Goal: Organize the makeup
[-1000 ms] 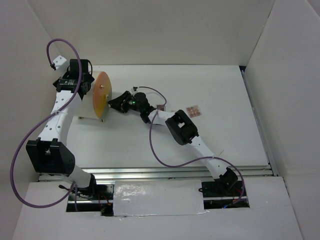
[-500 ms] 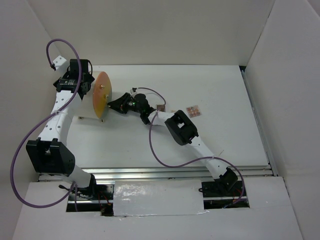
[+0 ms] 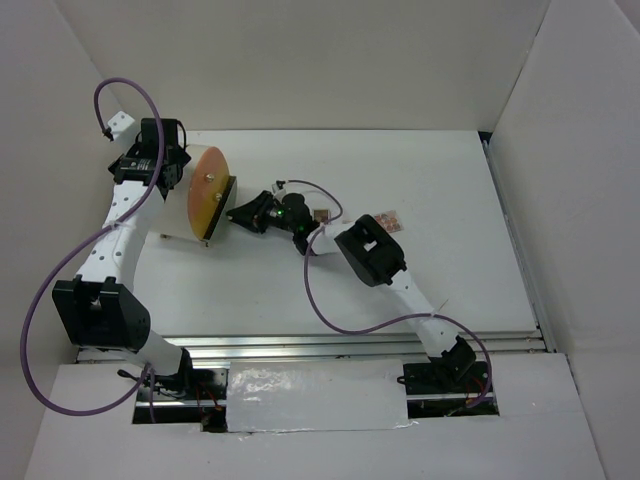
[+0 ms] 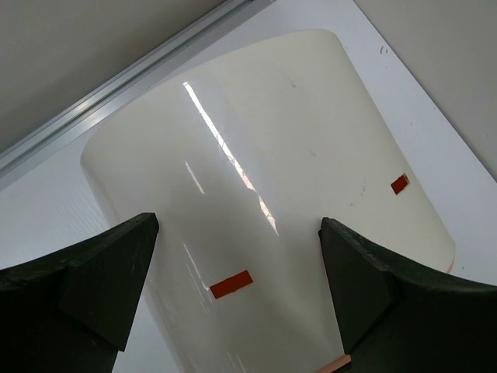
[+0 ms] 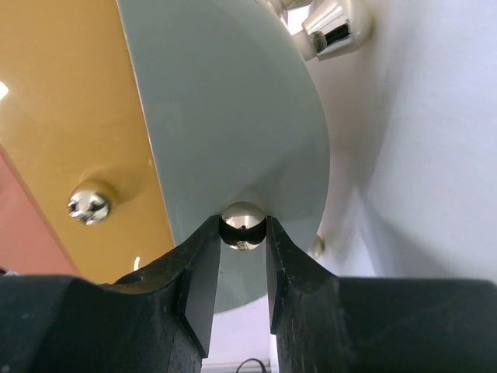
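- Makeup: only two small pieces show, both lying flat on the white table [image 3: 450, 180] in the top view. One is a small square brownish piece [image 3: 322, 214]. The other is a pinkish piece [image 3: 386, 220], a little to its right.
- The two pieces lie apart from each other, near the middle of the table. The right arm's forearm runs just beside them; neither gripper touches them. They are too small here to tell more about them.
- To their left the right gripper [image 5: 242, 233] points at the round orange face [image 3: 205, 190] of a white cylinder [image 4: 272, 194] that lies on its side.
- The right jaws are clamped on a small shiny round knob [image 5: 242, 225]. A finger presses each side of it.
- The knob sits near the middle of a pale grey panel [image 5: 233, 116]. The wrist view shows the orange face beside that panel, with a metal knob on it.
- From above, a narrow piece [image 3: 223, 204] stands out a little from the orange face, between the face and the right gripper.
- The left gripper [image 4: 237, 287] hangs over the cylinder's curved white wall with its jaws spread wide apart, one dark finger [image 4: 101, 287] at each side. Whether the fingers touch the wall cannot be told.
- Two small orange rectangles [image 4: 231, 284] mark the wall.
- A metal rail [image 4: 116, 101] runs along the table's edge behind the cylinder.
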`<state>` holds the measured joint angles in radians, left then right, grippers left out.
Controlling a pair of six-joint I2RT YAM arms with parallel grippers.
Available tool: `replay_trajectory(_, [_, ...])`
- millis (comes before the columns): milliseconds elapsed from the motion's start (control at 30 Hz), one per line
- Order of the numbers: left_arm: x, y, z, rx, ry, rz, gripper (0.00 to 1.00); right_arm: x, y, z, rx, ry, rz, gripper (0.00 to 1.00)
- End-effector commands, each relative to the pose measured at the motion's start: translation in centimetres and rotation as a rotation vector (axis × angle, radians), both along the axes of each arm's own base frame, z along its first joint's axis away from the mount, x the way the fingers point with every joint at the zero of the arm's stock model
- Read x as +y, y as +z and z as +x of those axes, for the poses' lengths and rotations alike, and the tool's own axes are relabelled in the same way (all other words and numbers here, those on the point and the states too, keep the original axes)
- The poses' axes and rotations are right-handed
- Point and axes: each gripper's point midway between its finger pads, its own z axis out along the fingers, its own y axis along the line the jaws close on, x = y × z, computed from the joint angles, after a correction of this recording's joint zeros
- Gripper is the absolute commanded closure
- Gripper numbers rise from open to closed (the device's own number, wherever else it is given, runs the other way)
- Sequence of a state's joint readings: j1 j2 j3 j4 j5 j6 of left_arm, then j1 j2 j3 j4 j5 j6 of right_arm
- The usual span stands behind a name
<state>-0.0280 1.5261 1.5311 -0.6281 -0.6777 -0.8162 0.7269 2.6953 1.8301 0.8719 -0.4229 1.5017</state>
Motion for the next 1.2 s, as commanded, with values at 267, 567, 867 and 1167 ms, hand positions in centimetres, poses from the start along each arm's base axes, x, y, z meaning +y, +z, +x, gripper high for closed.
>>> replay_trajectory(267, [0.1,0.1,-0.5,-0.010,0.012,-0.004,0.01,-4.0,4.3,0.0,-0.107,-0.001,0.030,0.70])
replay_trajectory(567, [-0.1,-0.1,-0.3,-0.007,0.010,-0.013,0.01,-7.9,4.5,-0.2,-0.116,-0.038,-0.009,0.71])
replay_trajectory(867, [-0.3,-0.3,-0.1,-0.005,-0.004,-0.020,0.01,-9.1,4.2,-0.2,-0.134,-0.017,-0.020,0.56])
replay_trajectory(1167, [-0.6,0.4,0.1,-0.018,-0.027,-0.025,0.01,-10.4,8.9,-1.4,-0.237,-0.021,-0.048,0.24])
